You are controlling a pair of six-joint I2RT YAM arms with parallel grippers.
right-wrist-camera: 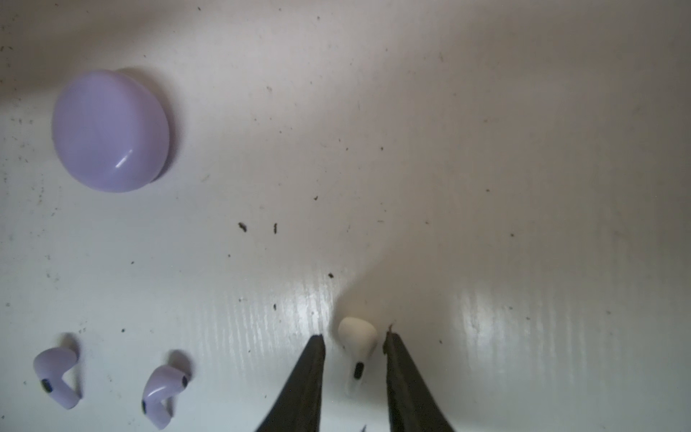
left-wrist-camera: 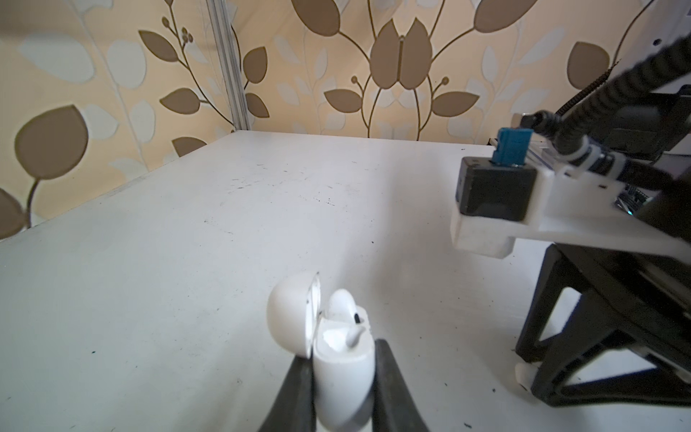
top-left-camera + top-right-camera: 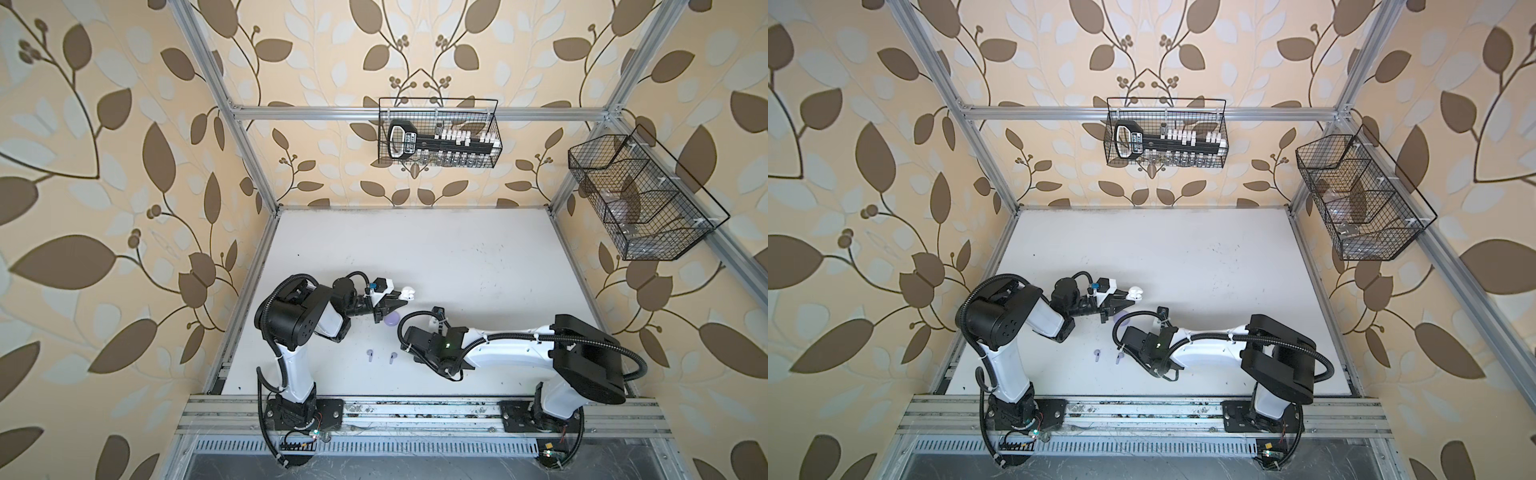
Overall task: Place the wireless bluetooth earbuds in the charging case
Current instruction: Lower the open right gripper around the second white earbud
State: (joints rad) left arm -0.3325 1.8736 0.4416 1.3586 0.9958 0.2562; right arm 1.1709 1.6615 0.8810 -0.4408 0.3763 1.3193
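Two lavender earbuds [image 1: 52, 364], lavender case [image 1: 110, 131], white case [image 2: 344, 370].

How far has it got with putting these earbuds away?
Done: the white case is open in the left gripper, one white earbud seemingly seated inside. In hand: the right gripper straddles the second white earbud on the table, not yet pinched. Still to do: both lavender earbuds lie loose near the closed lavender case.
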